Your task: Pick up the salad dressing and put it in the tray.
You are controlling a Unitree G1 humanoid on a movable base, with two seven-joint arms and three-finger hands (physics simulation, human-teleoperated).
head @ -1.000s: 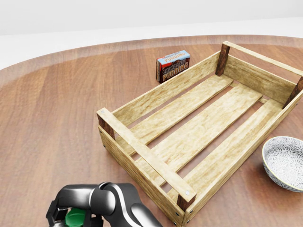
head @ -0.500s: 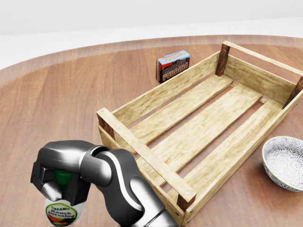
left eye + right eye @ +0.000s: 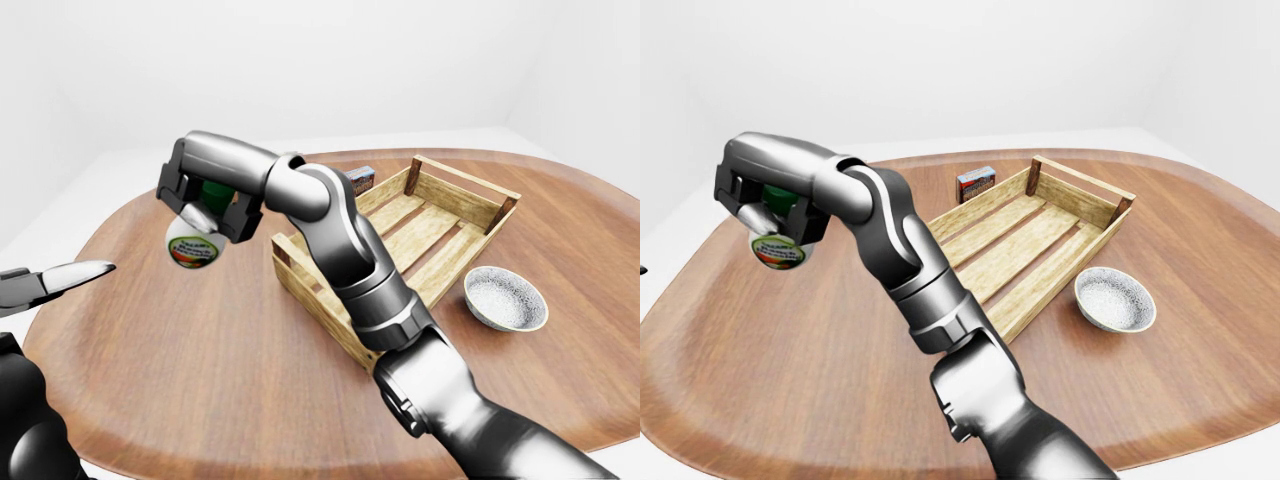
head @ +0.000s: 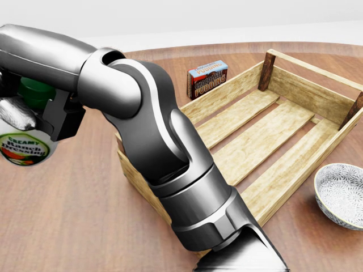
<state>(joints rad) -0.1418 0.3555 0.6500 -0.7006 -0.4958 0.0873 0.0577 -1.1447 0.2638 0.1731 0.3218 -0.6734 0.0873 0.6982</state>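
With the ranch dressing bottle (image 3: 195,243) clamped at its green cap by the right hand (image 3: 205,203), it hung clear above the bare table (image 3: 200,350), well to the left of the wooden crate tray (image 3: 415,235) in the left-eye view; the carry step looked in hand; next, I judged, the arm needed to swing right over the crate's near rail and lower the bottle onto its slats; the left hand (image 3: 60,280) sat at the view's left edge, closed and empty; a pudding box (image 4: 207,79) and patterned bowl (image 3: 506,298) flanked the crate.
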